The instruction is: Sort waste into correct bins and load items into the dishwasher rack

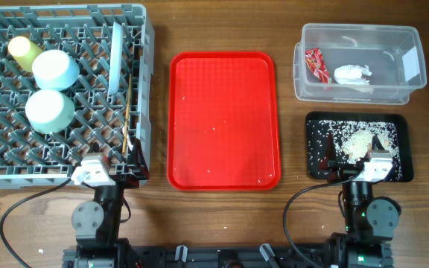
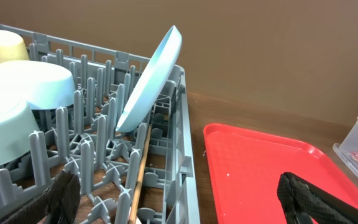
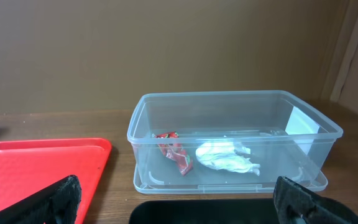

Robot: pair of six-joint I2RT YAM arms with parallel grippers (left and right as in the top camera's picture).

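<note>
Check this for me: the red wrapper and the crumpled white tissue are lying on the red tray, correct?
No. The red wrapper and the crumpled white tissue are lying in the clear plastic bin, not on the red tray. The overhead view shows it, and the right wrist view shows both inside the bin's walls.

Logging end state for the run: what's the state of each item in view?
Plate: in rack, on edge, tilted.
Bowls: in rack.
Yellow cup: in rack.
Chopsticks: lying in rack.
Red tray: only crumbs.
Clear bin: lidless, holds wrapper, tissue.
Black tray: holds rice.
Left gripper: open, empty.
Right gripper: open, empty.
</note>
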